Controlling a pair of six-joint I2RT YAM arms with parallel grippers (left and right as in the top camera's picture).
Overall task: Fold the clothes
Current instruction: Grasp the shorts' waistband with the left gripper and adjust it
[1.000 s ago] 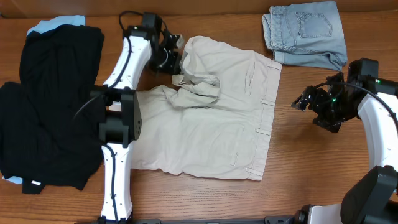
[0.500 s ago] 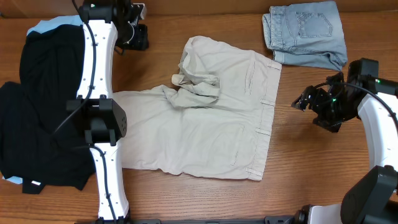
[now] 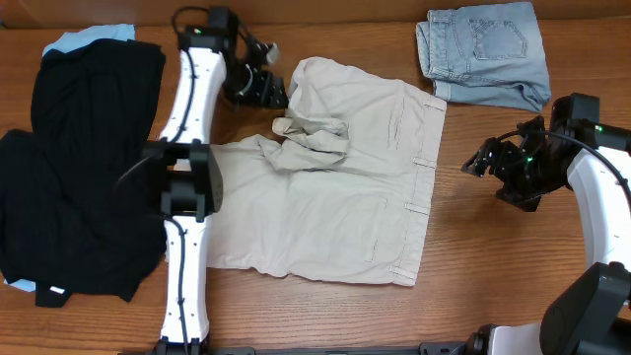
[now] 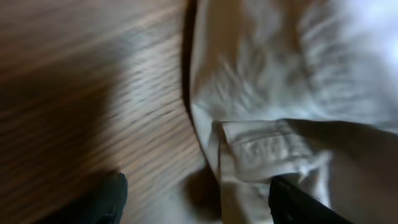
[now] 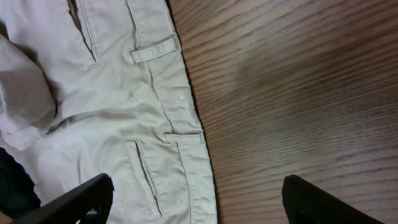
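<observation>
Barely begun, I'd say: the khaki shorts [image 3: 345, 187] sprawl unfolded mid-frame on the surface [image 3: 473, 286] (one leg bunched), left claw [image 3: 271, 89] spread open at their upper-left hem, right claw [image 3: 481, 161] open and empty.

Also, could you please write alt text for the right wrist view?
Pale beige shorts cover the left half, waistband and belt loops along their right edge, bare wooden table beyond. The right gripper hangs above, jaws wide apart and empty.
</observation>
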